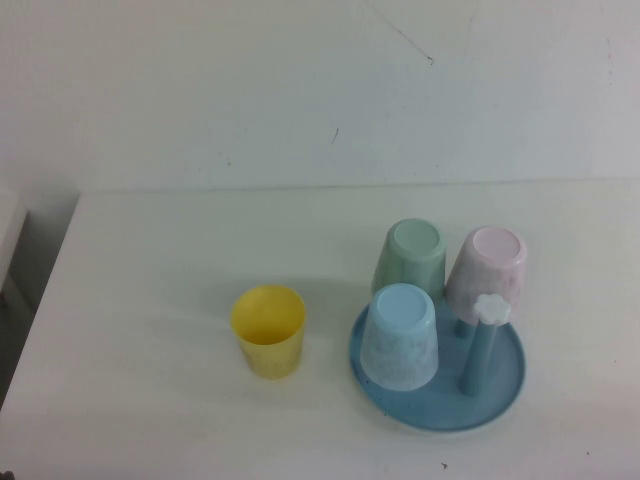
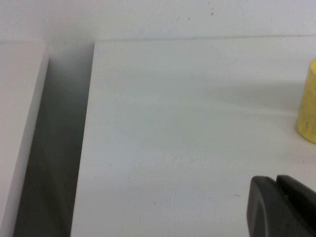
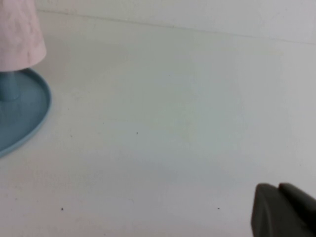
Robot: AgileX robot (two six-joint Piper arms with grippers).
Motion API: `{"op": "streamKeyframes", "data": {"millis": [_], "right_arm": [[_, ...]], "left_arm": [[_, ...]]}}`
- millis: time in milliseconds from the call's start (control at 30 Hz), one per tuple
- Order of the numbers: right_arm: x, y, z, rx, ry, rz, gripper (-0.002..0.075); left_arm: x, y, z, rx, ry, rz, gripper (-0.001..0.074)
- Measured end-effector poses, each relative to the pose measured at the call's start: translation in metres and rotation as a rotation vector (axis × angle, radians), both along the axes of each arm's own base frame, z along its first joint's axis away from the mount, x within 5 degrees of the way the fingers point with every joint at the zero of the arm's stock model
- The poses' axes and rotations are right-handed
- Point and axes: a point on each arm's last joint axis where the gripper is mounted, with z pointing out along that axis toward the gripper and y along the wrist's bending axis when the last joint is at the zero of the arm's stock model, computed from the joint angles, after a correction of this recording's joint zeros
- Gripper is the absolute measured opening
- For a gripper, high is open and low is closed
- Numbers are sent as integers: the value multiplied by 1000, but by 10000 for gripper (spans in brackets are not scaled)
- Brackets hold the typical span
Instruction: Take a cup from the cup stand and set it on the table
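The pale pink speckled cup (image 1: 487,270) hangs upside down on a peg at the back right of the round blue cup stand (image 1: 505,392). It also shows in the right wrist view (image 3: 19,34) above the stand's rim (image 3: 34,111). My right gripper (image 3: 277,188) is shut and empty, held above the white table (image 3: 163,108), well apart from the stand. My left gripper (image 2: 275,180) is shut and empty over the table's left part (image 2: 173,123). Neither arm shows in the high view.
A light blue cup (image 1: 402,335) and a green cup (image 1: 410,255) also sit upside down on the stand. A bare peg with a white flower cap (image 1: 490,308) stands in front of the pink cup. A yellow cup (image 1: 268,330) stands upright on the table. The table's left edge (image 2: 89,123) drops off.
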Motion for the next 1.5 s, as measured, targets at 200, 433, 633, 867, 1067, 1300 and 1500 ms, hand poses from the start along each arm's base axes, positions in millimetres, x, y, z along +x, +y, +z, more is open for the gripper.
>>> {"op": "streamKeyframes", "data": {"millis": [200, 433, 633, 867, 1067, 1300, 1500], "right_arm": [[0, 0, 0, -4, 0, 0, -2], [0, 0, 1, -6, -8, 0, -3], [5, 0, 15, -17, -188, -1, -3], [2, 0, 57, -46, -653, -1, -3], [-9, 1, 81, -62, -946, -1, -2], [-9, -1, 82, -33, -951, -13, -3], [-6, -1, 78, 16, -854, -10, -3]], "left_arm": [[0, 0, 0, 0, 0, 0, -3], [1, 0, 2, -3, -33, 4, -3], [4, 2, 20, -25, -237, 29, -3], [1, 6, 52, -70, -598, 71, -3], [-8, 10, 72, -98, -831, 98, -3], [-10, 11, 75, -122, -868, 105, -3], [-6, 17, 74, -313, -699, 166, -3]]}}
